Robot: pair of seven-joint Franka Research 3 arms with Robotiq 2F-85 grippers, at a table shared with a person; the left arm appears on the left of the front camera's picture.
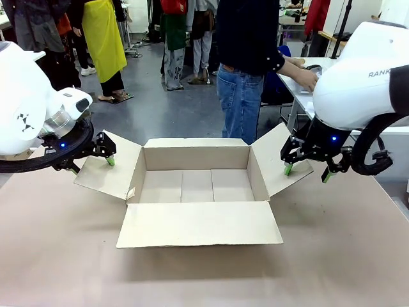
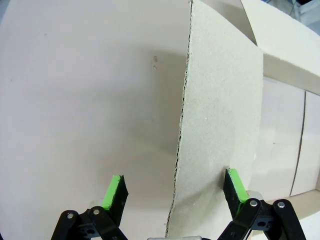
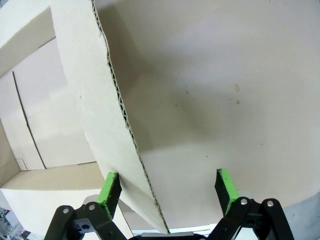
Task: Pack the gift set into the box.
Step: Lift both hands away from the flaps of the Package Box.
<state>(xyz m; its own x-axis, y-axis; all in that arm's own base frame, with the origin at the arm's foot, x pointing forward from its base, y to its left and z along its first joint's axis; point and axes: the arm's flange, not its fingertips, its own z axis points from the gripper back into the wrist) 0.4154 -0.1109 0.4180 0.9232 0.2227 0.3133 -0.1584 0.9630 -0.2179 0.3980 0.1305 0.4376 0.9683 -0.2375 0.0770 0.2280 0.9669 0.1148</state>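
Bare counter [image 1: 204, 281] runs up to the near flap [image 1: 198, 224] of the box [image 1: 195, 157], which lies folded flat toward the camera. The carton sits open in the middle of the counter, its floor bare, so I judge nothing is packed yet. The left claw [image 1: 92, 163] hangs at the outer corner of the left flap [image 1: 108, 166] and the right claw [image 1: 307, 171] at the right flap [image 1: 281, 160]. From the wrists, each claw is spread wide and straddles the corrugated edge of its flap. On the left claw [image 2: 175, 190] one green pad is against the flap's [image 2: 220, 100] inner face and the other is out over the counter. The right claw [image 3: 167, 186] stands the same way about its flap [image 3: 100, 100], and neither one pinches anything. The main risk is the carton itself: empty and light, it would likely slide or twist if one arm presses or pulls harder than the other. A pad closing only on the edge could slip off or crush the fluting. A flap let go too early may spring up and narrow the opening. A person [image 1: 246, 64] stands at the far side with a hand [image 1: 305, 77] at a side table; a reach across toward the box would pass close to the right arm.
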